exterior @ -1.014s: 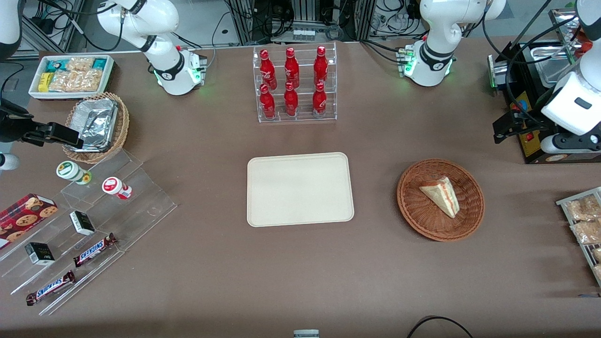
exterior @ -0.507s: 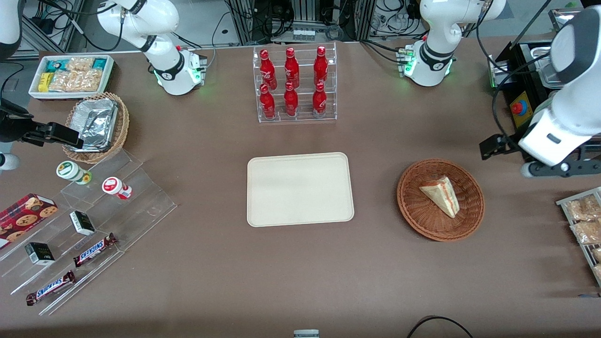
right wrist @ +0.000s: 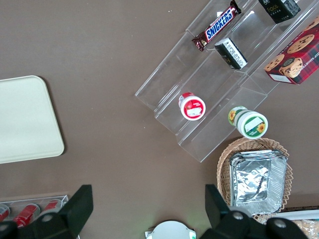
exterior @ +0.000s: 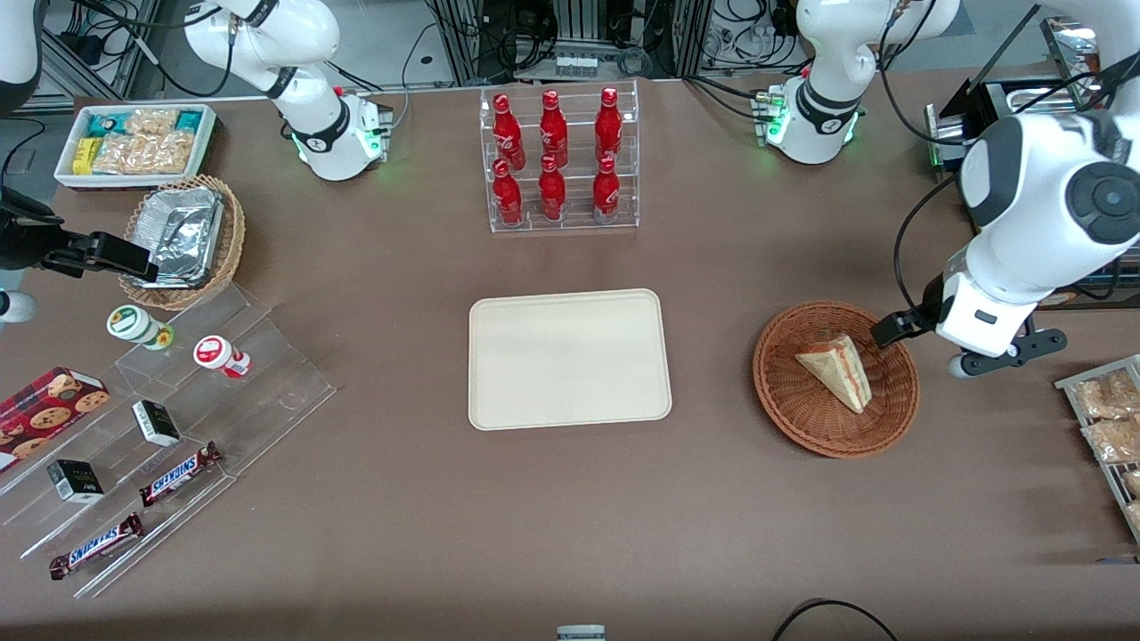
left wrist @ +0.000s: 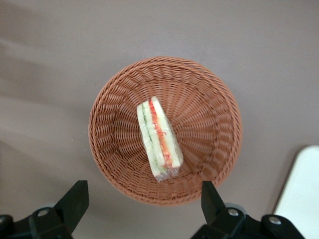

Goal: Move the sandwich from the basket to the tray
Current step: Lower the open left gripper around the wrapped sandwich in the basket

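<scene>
The brown bench (exterior: 570, 516) carries everything; the cream-beige tray (exterior: 568, 358) lies flat near its middle, bare, with the clear rack of red bottles (exterior: 558, 160) farther from the front camera, toward the edge where the arm bases stand; toward the parked arm's end sit a stepped clear display stand (exterior: 178, 427) holding Snickers bars (exterior: 178, 474), small dark boxes and two lidded cups, a tan wicker basket of crumpled foil (exterior: 183, 239), and a white bin of snack packets (exterior: 135, 142) at the corner; at the working arm's end a wire rack of packets (exterior: 1104, 418) meets the bench edge.

The round reddish-brown wicker basket (exterior: 835, 378) stands beside the tray, apart from it, toward the working arm's end; the sandwich (exterior: 837, 369) lies inside it on the woven floor, a pale triangular wedge with red and green filling along its cut edge (left wrist: 159, 139), untouched.

The left arm's gripper (left wrist: 142, 201) hovers above the basket, over its rim on the working arm's side, clear of the wicker and the sandwich; its two dark fingers (left wrist: 76, 196) are spread wide with nothing between them, and in the wrist view the sandwich sits between their lines, farther out.
</scene>
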